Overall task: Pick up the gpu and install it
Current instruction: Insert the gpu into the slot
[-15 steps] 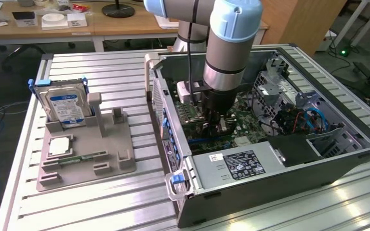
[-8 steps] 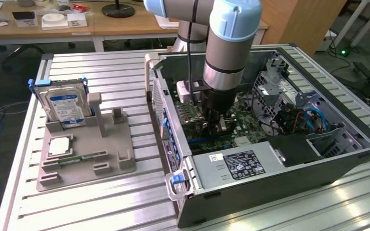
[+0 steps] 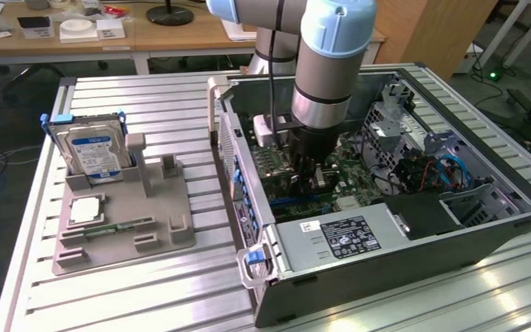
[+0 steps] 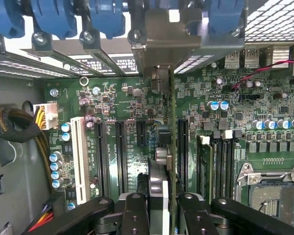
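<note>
Deep inside the open computer case (image 3: 487, 228), the pincer (image 4: 162, 205) is clamped on the gpu (image 4: 162, 147), held edge-on above the motherboard (image 4: 122, 103), its metal bracket (image 4: 171, 39) reaching toward the case's rear slot openings beside the blue retention clips (image 4: 54, 19). Done well, this step means keeping the card square to the black expansion slots (image 4: 121, 152), bracket seated at the rear wall, then pressing straight and evenly. Any tilt risks the edge connector catching. On the worktop (image 3: 155, 290), the hard drive (image 3: 95, 149) stands in its grey holder (image 3: 127, 228).
</note>
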### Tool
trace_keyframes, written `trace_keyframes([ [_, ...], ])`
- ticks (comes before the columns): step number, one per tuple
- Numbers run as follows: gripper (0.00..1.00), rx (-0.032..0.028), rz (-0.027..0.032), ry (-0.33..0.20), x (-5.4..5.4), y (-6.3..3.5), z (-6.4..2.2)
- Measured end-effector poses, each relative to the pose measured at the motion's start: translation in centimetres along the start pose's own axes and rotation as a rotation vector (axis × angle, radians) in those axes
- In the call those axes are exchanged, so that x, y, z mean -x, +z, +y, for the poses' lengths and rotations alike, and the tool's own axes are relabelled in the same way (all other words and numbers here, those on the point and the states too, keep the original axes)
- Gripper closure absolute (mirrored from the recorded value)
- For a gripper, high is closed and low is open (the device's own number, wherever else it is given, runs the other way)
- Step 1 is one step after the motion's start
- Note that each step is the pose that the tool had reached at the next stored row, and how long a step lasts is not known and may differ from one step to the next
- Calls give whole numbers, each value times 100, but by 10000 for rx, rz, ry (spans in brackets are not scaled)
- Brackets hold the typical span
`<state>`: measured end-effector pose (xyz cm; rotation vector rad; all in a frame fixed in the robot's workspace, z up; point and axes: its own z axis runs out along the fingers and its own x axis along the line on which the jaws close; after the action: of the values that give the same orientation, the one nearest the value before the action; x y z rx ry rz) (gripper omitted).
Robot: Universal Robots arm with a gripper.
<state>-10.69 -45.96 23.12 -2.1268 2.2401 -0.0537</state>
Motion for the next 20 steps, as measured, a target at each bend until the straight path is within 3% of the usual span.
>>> trace_keyframes([
  [20, 72, 5, -33, -210, 0, 24, 2],
])
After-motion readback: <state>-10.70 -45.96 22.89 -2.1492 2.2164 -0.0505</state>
